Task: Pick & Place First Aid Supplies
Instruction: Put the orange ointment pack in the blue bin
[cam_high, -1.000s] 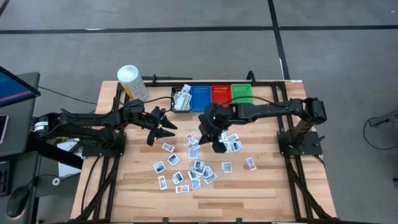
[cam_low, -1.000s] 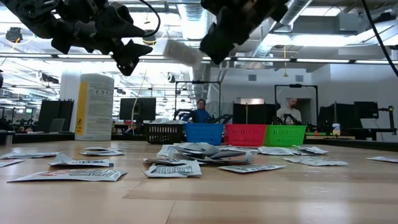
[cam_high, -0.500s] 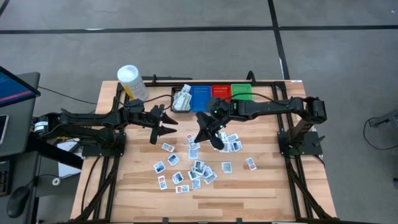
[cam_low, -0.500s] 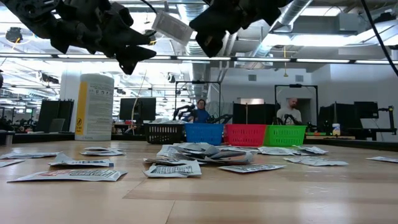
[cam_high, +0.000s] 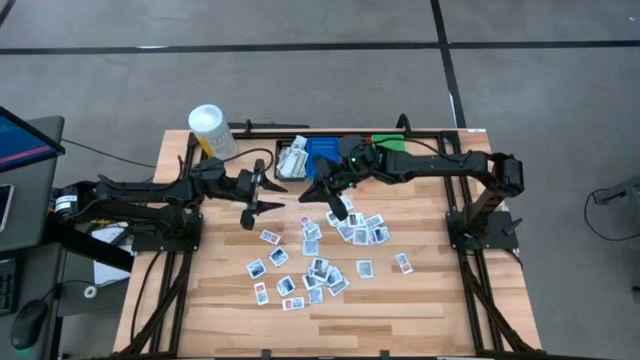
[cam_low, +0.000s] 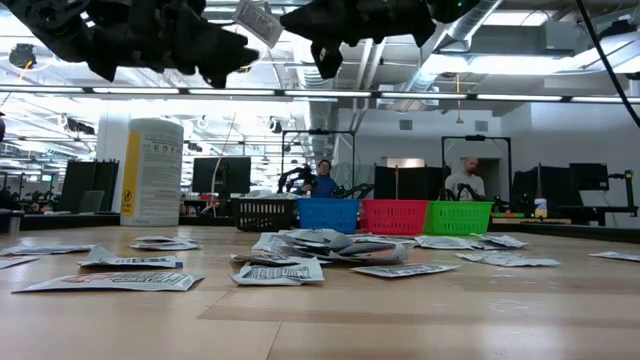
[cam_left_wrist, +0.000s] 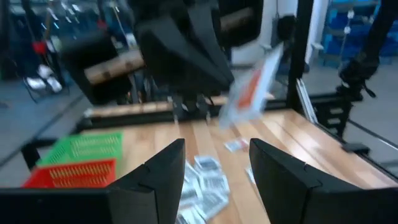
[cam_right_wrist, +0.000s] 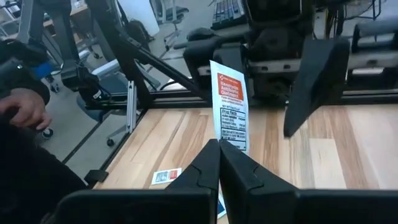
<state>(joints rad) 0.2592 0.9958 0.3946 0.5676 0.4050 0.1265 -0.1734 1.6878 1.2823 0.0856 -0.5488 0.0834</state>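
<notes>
Several first aid packets (cam_high: 315, 265) lie scattered on the wooden table (cam_high: 430, 290); more fill the black bin (cam_high: 292, 160). My right gripper (cam_high: 314, 190) hangs high over the table's middle, in front of the bins. It is shut on one white packet with an orange-red mark (cam_right_wrist: 230, 102). My left gripper (cam_high: 262, 190) stands open and level, facing it from the table's left. The packet (cam_left_wrist: 252, 87) hangs ahead of the left fingers, apart from them. My right gripper pinches one short end of the packet (cam_right_wrist: 225, 142) between its two fingers. The fingers come nearly level from the table's right. The packet sticks out past the fingertips toward my left gripper, lifted clear of the table (cam_low: 258, 20).
A row of bins stands at the far edge: black, blue (cam_high: 322, 155), red (cam_low: 394, 216) and green (cam_high: 392, 145). A white tub with a yellow label (cam_high: 210, 130) stands at the far left. A person's hand (cam_right_wrist: 22, 112) shows beyond the table.
My right gripper has risen from over the packet pile and gone toward the far left, nearer my left gripper, tipping up toward level with the packet in its fingers. My left gripper has rolled about its own line and stayed open.
</notes>
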